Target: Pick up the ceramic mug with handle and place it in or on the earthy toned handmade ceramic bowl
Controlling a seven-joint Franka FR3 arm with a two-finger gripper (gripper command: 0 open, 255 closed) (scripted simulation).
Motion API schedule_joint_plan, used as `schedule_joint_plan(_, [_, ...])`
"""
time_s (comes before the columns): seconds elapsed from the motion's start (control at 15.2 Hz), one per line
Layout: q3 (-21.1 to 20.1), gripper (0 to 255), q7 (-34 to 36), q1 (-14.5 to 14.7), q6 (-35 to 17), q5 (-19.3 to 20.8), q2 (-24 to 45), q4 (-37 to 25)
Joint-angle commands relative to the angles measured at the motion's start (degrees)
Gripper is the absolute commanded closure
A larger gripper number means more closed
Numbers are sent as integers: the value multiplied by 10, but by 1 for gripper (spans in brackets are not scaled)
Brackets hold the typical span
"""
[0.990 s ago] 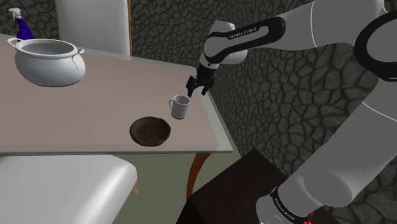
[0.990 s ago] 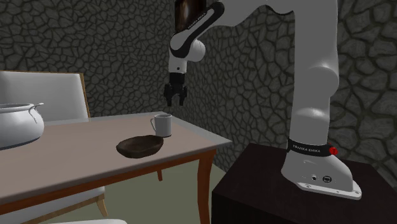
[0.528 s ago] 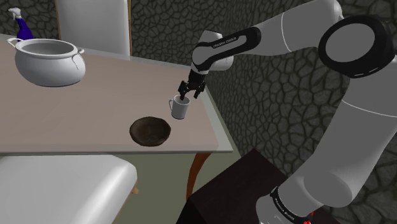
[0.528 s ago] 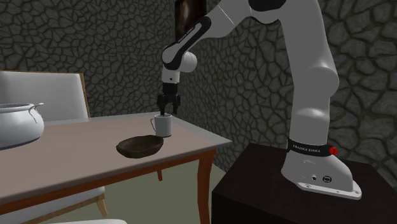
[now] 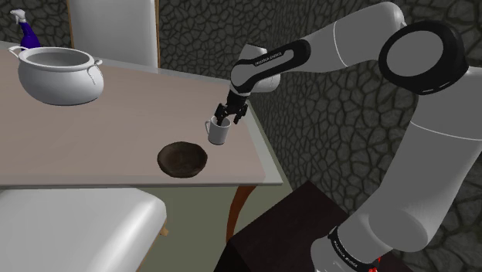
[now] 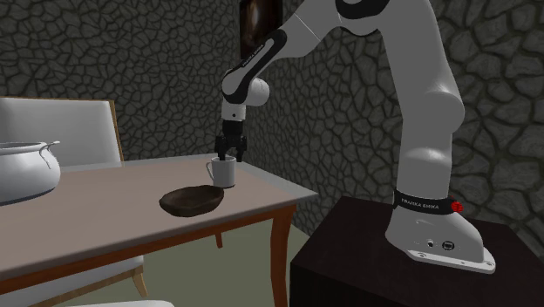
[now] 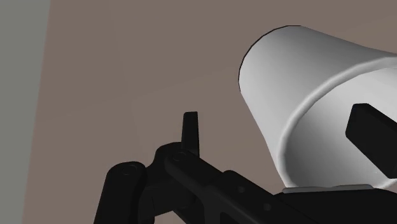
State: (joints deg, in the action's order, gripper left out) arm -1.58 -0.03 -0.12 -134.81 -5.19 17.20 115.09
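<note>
The claw (image 5: 223, 117) points down over the mug (image 5: 218, 133), with its tips at the rim. It is spread. In the wrist view one of the fingers (image 7: 190, 127) is outside the white wall and apart from it. The other finger is inside the cup, so the wall passes between them but nothing pinches it. I judge that the mug is not held. In the second exterior view the claw (image 6: 225, 153) also reaches the top of the mug (image 6: 223, 173), which rests upright on the table (image 6: 105, 214).

The mug stands close to the table edge that faces the stand (image 5: 301, 224), with its small handle turned to the shoulder view's left. The bowl (image 5: 182, 158) is dark brown and shallow. It lies near the mug without touching it, closer to the table edge at the bottom of the shoulder view, and nothing is in it.

As for progress, the task seems to be in its first part. The reach to the mug looks finished and the claw is placed for a grip on the wall. The closing is not yet done. After it remain the lift, the short carry to the bowl, setting the mug in it, and the opening of the claw.

A big white pot (image 5: 59, 73) sits by the far corner of the table, well apart from both things.
</note>
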Motion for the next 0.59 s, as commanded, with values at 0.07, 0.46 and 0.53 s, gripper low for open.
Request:
schedule_joint_plan(0.07, [0, 0, 0, 0, 0, 0, 0, 0])
schedule_joint_plan(0.46, [0, 255, 0, 0, 0, 0, 0, 0])
schedule_joint_plan(0.53, [0, 255, 0, 0, 0, 0, 0, 0])
